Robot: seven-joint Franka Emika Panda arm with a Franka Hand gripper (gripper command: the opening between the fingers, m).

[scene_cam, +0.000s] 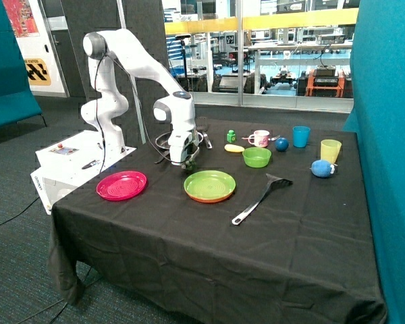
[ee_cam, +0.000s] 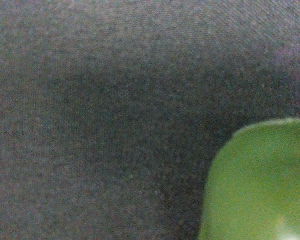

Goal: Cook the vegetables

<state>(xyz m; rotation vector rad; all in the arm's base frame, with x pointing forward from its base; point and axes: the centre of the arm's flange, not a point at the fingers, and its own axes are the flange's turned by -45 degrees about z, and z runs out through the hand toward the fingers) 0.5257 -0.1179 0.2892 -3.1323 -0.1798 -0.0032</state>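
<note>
My gripper (scene_cam: 187,160) hangs low over the black cloth, between a metal pan (scene_cam: 163,146) behind it and the back rim of the green plate (scene_cam: 209,186). A dark green vegetable (scene_cam: 190,163) shows right at the gripper's tip; whether it is held cannot be seen. The pale yellow vegetable (scene_cam: 234,148) lies on the cloth farther back, beside the green bowl (scene_cam: 256,158). The wrist view shows only black cloth (ee_cam: 115,115) and a curved edge of the green vegetable (ee_cam: 260,185).
A red plate (scene_cam: 122,185) lies near the robot's base. A black spatula (scene_cam: 260,199) lies beside the green plate. At the back stand a small green bottle (scene_cam: 231,136), pink mug (scene_cam: 260,138), blue ball (scene_cam: 281,144), blue cup (scene_cam: 301,136), yellow cup (scene_cam: 331,150) and a blue soft toy (scene_cam: 322,168).
</note>
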